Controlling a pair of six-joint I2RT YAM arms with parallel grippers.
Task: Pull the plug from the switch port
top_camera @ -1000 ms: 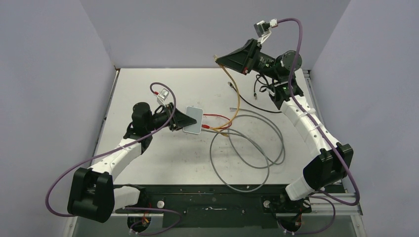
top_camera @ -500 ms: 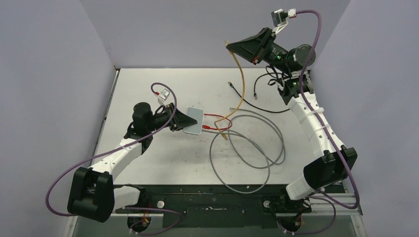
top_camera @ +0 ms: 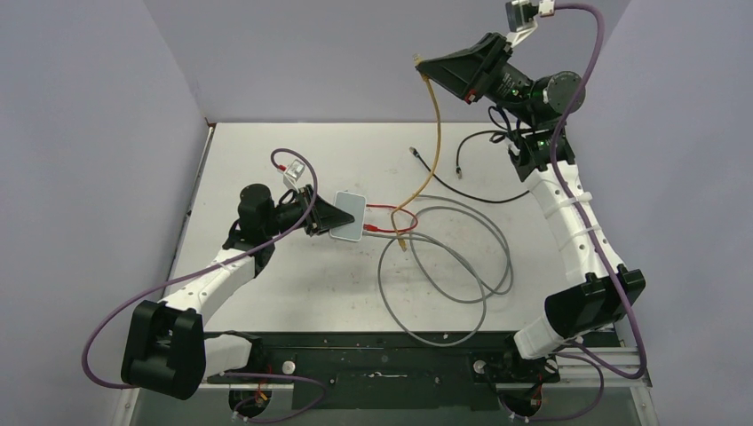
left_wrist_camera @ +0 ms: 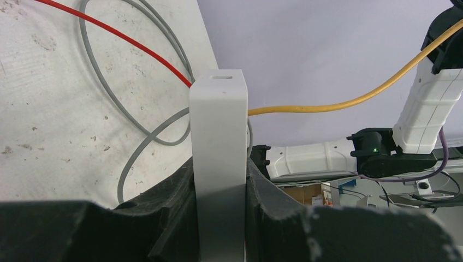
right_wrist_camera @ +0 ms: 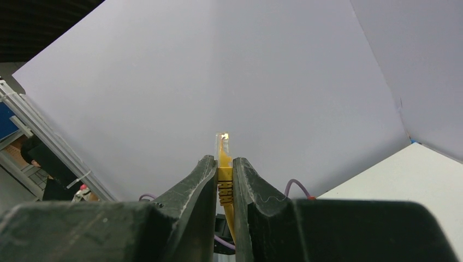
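Our left gripper [top_camera: 346, 216] clamps the box [top_camera: 353, 229]; our right gripper [top_camera: 426, 64] pinches the plug [right_wrist_camera: 223, 143] of the yellow cable [top_camera: 435, 133], high above the table. We are lifting it gently, away from the grey cables [top_camera: 444, 293].

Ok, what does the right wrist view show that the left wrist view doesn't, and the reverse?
Only the right wrist: the right pincer shut on the plug, whose clear tip pokes out past the jaws, free of any socket, with bare wall behind. Only the left wrist: the left pincer clamped on the box, the red cable and grey cable on the table, and the right arm. Both: the yellow cable.
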